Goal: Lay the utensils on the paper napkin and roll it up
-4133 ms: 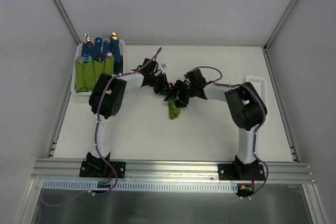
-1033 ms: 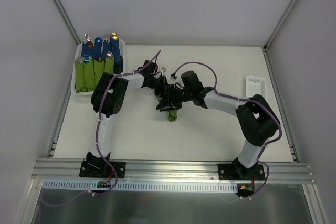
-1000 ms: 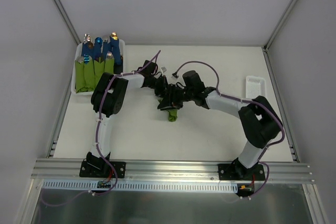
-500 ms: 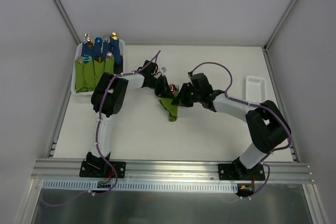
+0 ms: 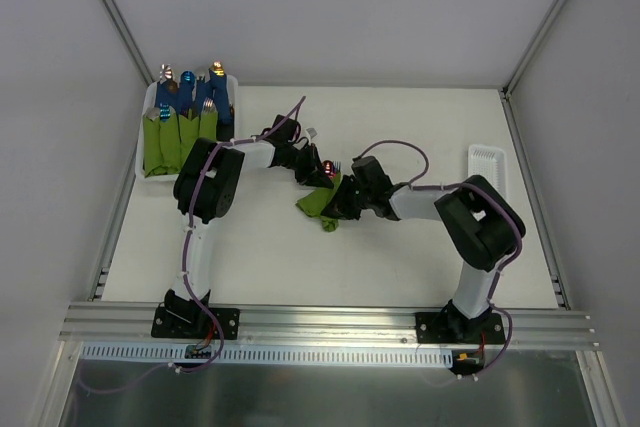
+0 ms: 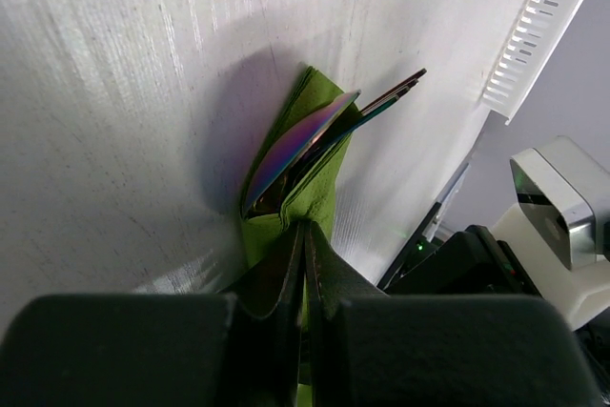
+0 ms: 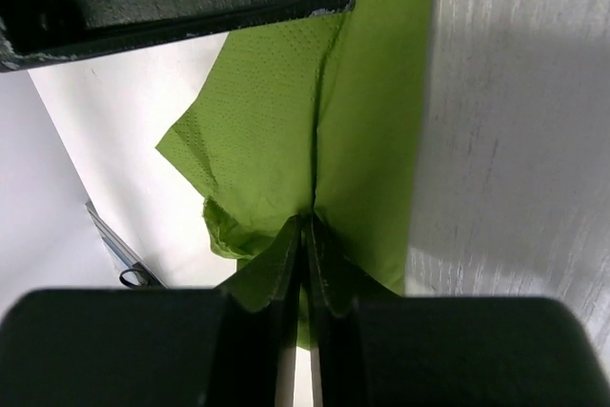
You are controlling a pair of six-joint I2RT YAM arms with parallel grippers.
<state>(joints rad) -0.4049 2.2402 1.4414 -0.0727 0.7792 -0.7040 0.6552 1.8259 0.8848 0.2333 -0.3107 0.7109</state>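
Pinching thin olive-green paper napkin mid-table: your left gripper and right gripper both clamped on it. Slim shiny utensils loose in fold; pull apart and you risk tearing paper, spilling them.

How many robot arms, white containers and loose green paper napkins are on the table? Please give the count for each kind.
Robot arms: 2, the left arm and the right arm
White containers: 2, the bin and the tray
Loose paper napkin: 1
Total: 5
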